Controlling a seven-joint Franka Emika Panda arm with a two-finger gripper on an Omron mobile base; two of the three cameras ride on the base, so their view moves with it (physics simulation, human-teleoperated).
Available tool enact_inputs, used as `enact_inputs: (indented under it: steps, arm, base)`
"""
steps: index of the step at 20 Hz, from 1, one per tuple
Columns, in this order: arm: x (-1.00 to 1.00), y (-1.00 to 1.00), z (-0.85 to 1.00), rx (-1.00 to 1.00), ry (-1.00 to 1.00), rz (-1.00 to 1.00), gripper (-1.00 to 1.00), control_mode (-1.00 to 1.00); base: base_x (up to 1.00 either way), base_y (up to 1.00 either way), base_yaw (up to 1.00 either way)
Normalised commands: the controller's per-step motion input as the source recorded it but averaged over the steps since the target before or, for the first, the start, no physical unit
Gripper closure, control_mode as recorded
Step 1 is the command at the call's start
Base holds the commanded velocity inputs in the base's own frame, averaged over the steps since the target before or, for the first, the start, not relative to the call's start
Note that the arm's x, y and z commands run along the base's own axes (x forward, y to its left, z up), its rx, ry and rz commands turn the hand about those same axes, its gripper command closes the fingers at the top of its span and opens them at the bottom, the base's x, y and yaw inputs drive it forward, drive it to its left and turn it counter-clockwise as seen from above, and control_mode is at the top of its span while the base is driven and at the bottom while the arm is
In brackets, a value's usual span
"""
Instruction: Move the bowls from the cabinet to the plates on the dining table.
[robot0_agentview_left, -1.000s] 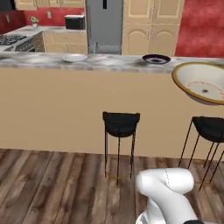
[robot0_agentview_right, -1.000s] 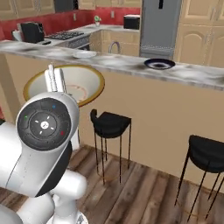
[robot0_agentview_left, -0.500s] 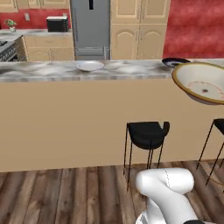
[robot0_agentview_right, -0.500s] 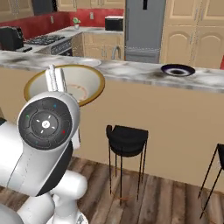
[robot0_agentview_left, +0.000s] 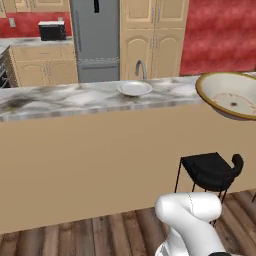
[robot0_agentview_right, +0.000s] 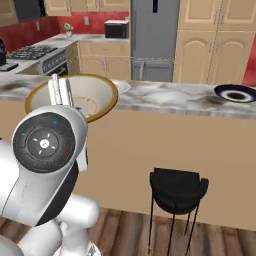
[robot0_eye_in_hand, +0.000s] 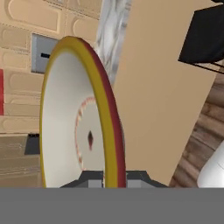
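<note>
Left base view, from left to right: a black microwave (robot0_agentview_left: 52, 31) sits on the far kitchen counter, a grey fridge (robot0_agentview_left: 96, 40) stands behind the long marble-topped bench (robot0_agentview_left: 60, 97), and a white plate (robot0_agentview_left: 134, 88) lies on the bench top about midway along. Further right, the wide cream bowl (robot0_agentview_left: 227, 95) with its tan rim is held up in the air at bench-top height, tilted toward the camera, above a black stool (robot0_agentview_left: 211, 170).

Right base view shows the same bowl (robot0_agentview_right: 85, 95) at the left, clamped at its near rim by the end effector (robot0_agentview_right: 61, 91), whose fingers are closed on it. The same stool (robot0_agentview_right: 177, 188) stands below the bench edge, and a dark navy plate (robot0_agentview_right: 236, 92) lies on the marble at the far right.

Hand view has the bowl's yellow rim (robot0_eye_in_hand: 107, 127) pinched between the dark fingertips (robot0_eye_in_hand: 92, 178).
</note>
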Motion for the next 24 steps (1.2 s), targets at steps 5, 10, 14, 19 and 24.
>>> enact_inputs:
  steps: [5, 10, 14, 19, 24]
  arm:
    - [0.00, 0.00, 0.00, 0.00, 0.00, 0.00, 1.00, 1.00]
    - [0.00, 0.00, 0.00, 0.00, 0.00, 0.00, 1.00, 1.00]
    - [0.00, 0.00, 0.00, 0.00, 0.00, 0.00, 1.00, 1.00]
    - [0.00, 0.00, 0.00, 0.00, 0.00, 0.00, 1.00, 1.00]
    - [0.00, 0.00, 0.00, 0.00, 0.00, 0.00, 1.00, 1.00]
  base:
    - [0.88, 0.56, -0.17]
    - [0.56, 0.29, -0.06]
    - [0.00, 0.00, 0.00]
    - [0.00, 0.00, 0.00]
    - [0.00, 0.00, 0.00]
